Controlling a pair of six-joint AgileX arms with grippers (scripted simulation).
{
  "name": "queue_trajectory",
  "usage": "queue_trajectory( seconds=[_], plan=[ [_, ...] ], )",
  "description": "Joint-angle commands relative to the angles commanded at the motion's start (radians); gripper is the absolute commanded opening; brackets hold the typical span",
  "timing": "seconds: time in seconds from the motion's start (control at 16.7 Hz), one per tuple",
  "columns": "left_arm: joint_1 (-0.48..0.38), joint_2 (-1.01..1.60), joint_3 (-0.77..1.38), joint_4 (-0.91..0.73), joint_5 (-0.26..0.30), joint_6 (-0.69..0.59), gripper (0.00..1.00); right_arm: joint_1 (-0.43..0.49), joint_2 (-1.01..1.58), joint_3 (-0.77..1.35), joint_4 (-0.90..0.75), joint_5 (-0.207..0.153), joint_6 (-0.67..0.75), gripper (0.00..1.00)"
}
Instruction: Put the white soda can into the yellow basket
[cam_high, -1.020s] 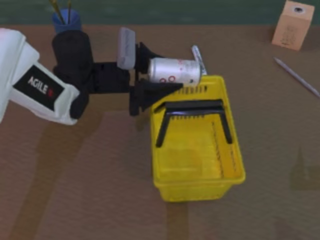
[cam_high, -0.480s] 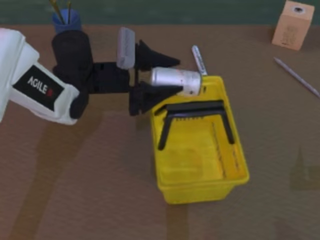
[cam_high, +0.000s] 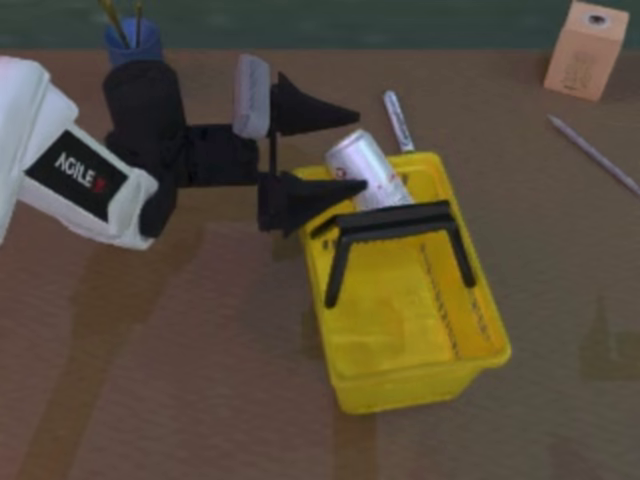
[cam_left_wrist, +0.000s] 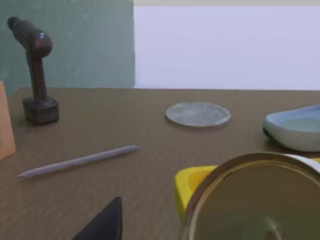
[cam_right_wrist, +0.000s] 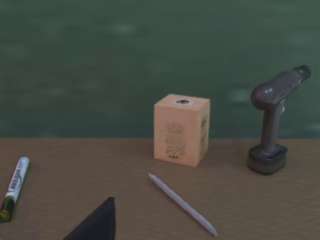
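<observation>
L hand (cam_high: 335, 150): fingers spread wide, nothing held, just outside the yellow basket's (cam_high: 405, 385) far-left corner, above the tabletop (cam_high: 150, 360).
White soda can (cam_high: 365, 170): free of my fingers, tilted, metal end toward the hand, long axis slanting down into the basket; lower part inside, upper part leaning at the far rim by the black handle (cam_high: 395, 222).
Relation: can lies just right of the hand, apart.
R arm: not in top view, idle.
</observation>
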Motion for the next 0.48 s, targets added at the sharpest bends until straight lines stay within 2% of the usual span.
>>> queue_trajectory(
  seconds=[0.24,0.48],
  plan=[
    [0.0,-0.03,-0.013,-0.017,-0.02,-0.003,1.0,0.015,0.028,0.027,-0.025,-0.003,-0.02,1.0],
    [0.026,-0.197,-0.094,-0.102,-0.121,-0.028,1.0,0.086,0.192,0.19,-0.155,-0.012,-0.12,1.0]
  ],
)
